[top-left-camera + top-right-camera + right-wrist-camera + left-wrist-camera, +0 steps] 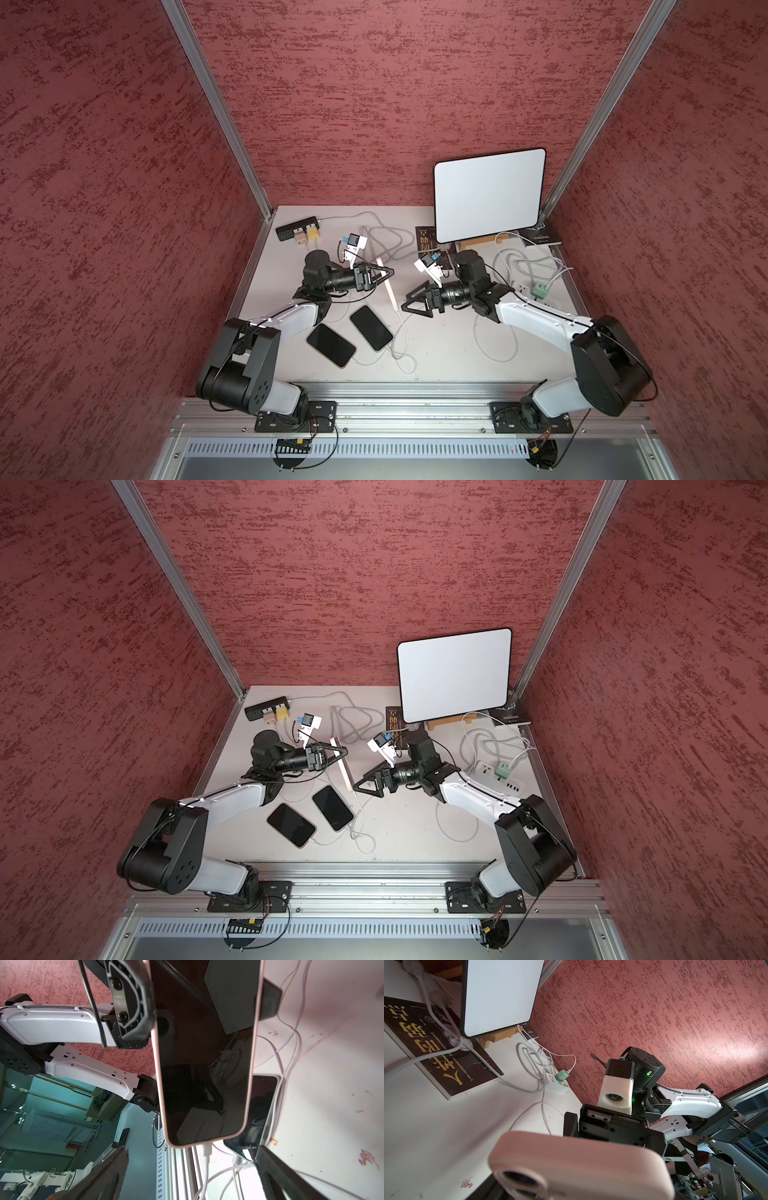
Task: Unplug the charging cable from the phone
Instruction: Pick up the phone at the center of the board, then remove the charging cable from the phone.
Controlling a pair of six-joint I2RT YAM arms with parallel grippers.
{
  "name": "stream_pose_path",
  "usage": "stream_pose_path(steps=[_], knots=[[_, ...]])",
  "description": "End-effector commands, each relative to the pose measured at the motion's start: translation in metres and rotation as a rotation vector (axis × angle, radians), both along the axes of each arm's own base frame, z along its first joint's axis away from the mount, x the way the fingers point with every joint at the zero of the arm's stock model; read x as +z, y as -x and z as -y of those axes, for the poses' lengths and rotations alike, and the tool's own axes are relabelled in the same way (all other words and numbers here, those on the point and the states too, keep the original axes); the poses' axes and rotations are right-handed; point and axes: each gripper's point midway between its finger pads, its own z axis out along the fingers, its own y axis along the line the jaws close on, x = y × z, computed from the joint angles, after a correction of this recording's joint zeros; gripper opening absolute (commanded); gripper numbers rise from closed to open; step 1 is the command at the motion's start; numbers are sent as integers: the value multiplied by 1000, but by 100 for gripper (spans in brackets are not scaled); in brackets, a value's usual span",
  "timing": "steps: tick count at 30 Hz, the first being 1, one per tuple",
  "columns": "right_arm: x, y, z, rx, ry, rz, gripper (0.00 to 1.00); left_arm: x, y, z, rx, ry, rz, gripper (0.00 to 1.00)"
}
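My left tool (383, 275) is clamped on the pink phone (389, 289), held on edge at frame centre in a top view, with its long axis running down and right. The charging cable (206, 1150) leaves the lower end, just beside my right tool (407, 302), whose jaws are wide and empty.

A white panel (489, 194) leans on a wooden stand (498, 1036) at the table's (449, 353) back right, beside a black book (436, 1047). A green charger (540, 291) sits in a power strip (557, 1087) at the right edge. A black hub (296, 227) lies back left.
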Motion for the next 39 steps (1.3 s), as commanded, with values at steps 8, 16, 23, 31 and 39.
stream_pose_path(steps=[8,16,23,31,39], knots=[[-22,12,0,-12,71,62,99,24,-4,-5,37,-2,69,2],[-35,13,-13,0,47,50,68,29,-5,-5,38,-2,81,2],[-40,19,-20,20,33,55,46,30,-6,-5,38,-3,80,2],[-42,22,-24,34,27,66,20,30,-8,-6,45,-3,79,2],[-44,20,-24,31,28,65,0,28,-10,-8,53,-5,73,2]])
